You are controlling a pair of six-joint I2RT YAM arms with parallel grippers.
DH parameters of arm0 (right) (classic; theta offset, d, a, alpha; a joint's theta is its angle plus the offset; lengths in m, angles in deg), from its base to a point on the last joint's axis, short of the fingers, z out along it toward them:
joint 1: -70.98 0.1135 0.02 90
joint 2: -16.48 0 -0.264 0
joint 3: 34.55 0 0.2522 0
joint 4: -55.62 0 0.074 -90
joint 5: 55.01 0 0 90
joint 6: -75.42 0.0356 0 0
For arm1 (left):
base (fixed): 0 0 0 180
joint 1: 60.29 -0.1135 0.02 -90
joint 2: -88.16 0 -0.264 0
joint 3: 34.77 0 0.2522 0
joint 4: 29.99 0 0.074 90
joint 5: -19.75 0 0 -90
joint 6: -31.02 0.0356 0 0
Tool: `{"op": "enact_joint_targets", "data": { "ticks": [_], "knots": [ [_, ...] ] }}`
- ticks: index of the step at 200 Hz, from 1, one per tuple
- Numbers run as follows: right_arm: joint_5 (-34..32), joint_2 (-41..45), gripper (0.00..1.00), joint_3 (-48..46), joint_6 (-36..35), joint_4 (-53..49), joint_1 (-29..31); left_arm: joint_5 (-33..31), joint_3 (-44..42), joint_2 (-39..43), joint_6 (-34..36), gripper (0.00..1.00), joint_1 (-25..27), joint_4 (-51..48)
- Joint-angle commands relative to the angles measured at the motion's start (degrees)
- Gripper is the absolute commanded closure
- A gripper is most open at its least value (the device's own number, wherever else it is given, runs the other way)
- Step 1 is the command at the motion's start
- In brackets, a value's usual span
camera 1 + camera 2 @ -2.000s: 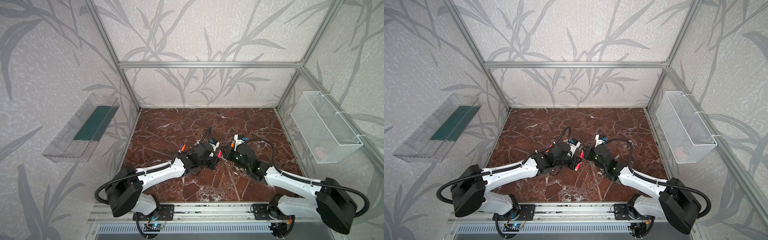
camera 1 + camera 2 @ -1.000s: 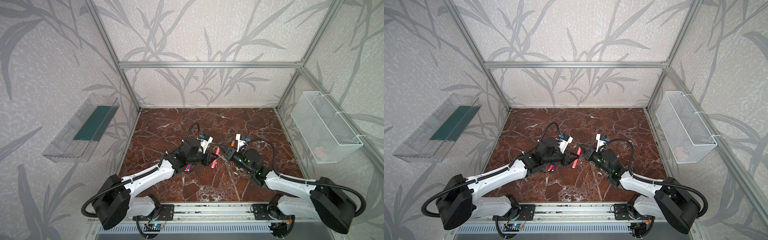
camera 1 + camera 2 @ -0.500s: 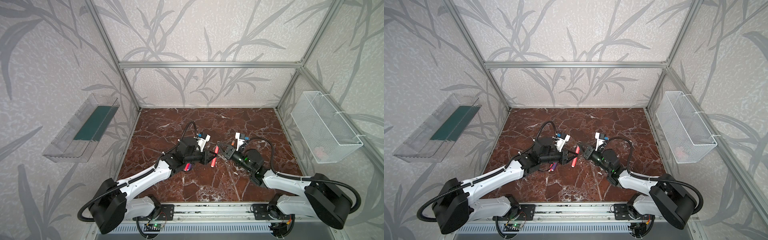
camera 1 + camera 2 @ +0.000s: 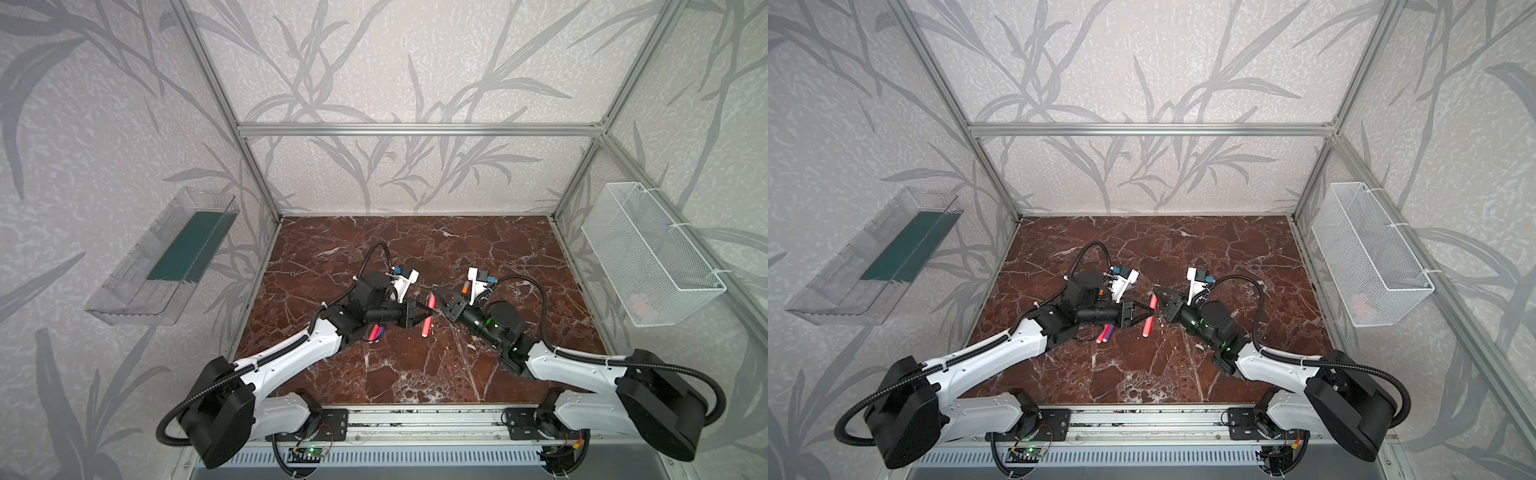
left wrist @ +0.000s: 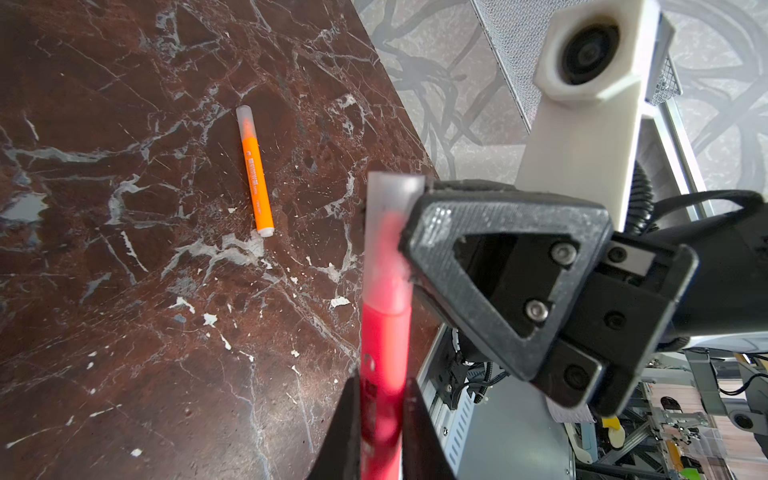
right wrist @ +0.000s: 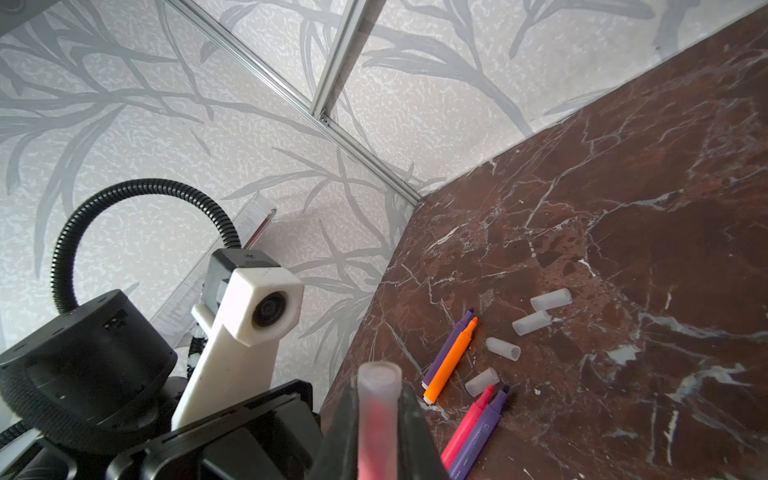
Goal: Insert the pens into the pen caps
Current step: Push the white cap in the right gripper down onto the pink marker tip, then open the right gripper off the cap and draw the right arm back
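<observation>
Marble table lies below; over it a pink-red pen is clenched in my left gripper, its tip in a cap that my right gripper pinches; left wrist view shows a capped orange pen lying apart; right wrist view alone shows four loose caps beside uncapped pens.

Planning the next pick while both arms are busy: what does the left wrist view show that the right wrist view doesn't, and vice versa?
Only left wrist: a capped orange pen lying alone on the marble, and the left gripper shut on the pink-red pen at its barrel. Only right wrist: four loose caps and four uncapped pens, two purple, one orange, one pink-red, lying close together. Both: the cap over that held pen's tip, pinched by the right gripper.
</observation>
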Motion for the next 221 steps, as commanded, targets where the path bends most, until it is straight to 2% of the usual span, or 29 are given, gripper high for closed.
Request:
{"op": "enact_joint_targets", "data": {
  "ticks": [1,45,64,85,99,117,143,194,221],
  "knots": [
    [1.25,2.89,1.0,1.18,-2.62,-13.23,2.36,-10.04,4.58,-0.46,-0.32,1.0,-2.48,2.49],
    [-0.45,5.28,1.0,3.99,-4.31,-20.66,3.15,-15.56,6.86,-1.43,2.52,1.0,-1.69,-2.92],
    [1.41,4.9,1.0,2.6,-5.12,-16.05,3.15,-15.88,7.01,-1.89,2.44,1.0,-1.74,-3.16],
    [4.34,4.04,1.0,0.35,-5.89,-7.13,3.15,-13.47,7.01,-2.43,1.87,1.0,-1.82,-2.3],
    [5.93,3.63,1.0,-0.71,-6.35,-2.97,3.08,-9.08,6.11,-2.61,0.43,1.0,-2.79,0.76],
    [7.48,3.68,1.0,-1.91,-6.41,0.83,2.98,-4.95,4.99,-2.23,-1.17,1.0,-3.92,4.38],
    [9.25,3.81,1.0,-2.76,-6.26,4.04,2.98,-3.01,3.92,-0.54,-1.73,1.0,-4.42,6.21],
    [9.06,4.04,1.0,-3.95,-5.22,5.3,2.37,-1.85,3.52,1.47,-2.54,1.0,-5.93,5.72],
    [6.69,5.98,1.0,-3.95,-5.25,1.37,2.36,-2.39,3.55,0.77,-2.64,1.0,-6.36,5.59]
  ]
}}
